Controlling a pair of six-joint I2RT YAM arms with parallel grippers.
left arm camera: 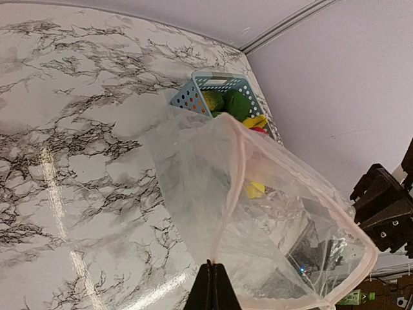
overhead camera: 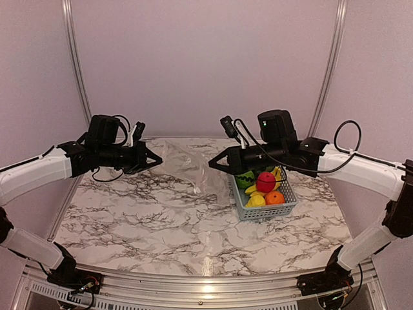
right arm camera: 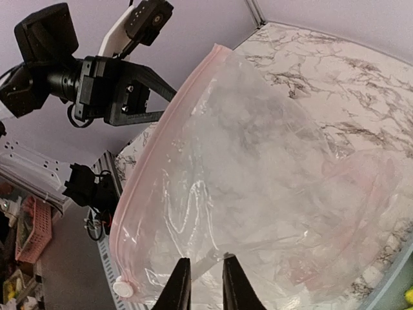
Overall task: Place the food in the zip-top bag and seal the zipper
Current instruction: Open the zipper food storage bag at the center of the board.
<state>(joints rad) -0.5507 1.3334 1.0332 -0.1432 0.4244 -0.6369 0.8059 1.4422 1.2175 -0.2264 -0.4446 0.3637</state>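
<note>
Left gripper (overhead camera: 153,159): the jaws are pressed together, pinching the rim of the large clear, crinkly plastic zip-top bag (overhead camera: 184,165). In the left wrist view the black fingers (left arm camera: 210,289) meet as a single wedge on the bag's edge.

Right gripper (overhead camera: 213,164): the fingers (right arm camera: 180,284) stand slightly apart, with a narrow gap showing between them. Bag film lies in that gap. Whether the fingers bear on the film cannot be told.

Zip-top bag: it is slung between the two grippers above the far middle of the white, grey-veined marble-pattern table (overhead camera: 148,219). Its lower part sags towards the tabletop; contact cannot be confirmed.

Zipper (right arm camera: 161,142): it is a thin pale pink strip along the mouth edge. In the left wrist view it runs as an open loop, with the two sides parted. A small white round tab (right arm camera: 122,287) sits at one end of it.

Food: all visible pieces lie in the grey-blue slotted plastic basket (overhead camera: 266,212). The basket stands on the table just below and to the right of the right gripper, apart from the bag. Identified in it are:
- a red apple (overhead camera: 265,182)
- an orange (overhead camera: 275,197)
- a yellow lemon (overhead camera: 256,201)
- a yellow banana (overhead camera: 277,173)
- a striped green melon (overhead camera: 245,179)
</note>
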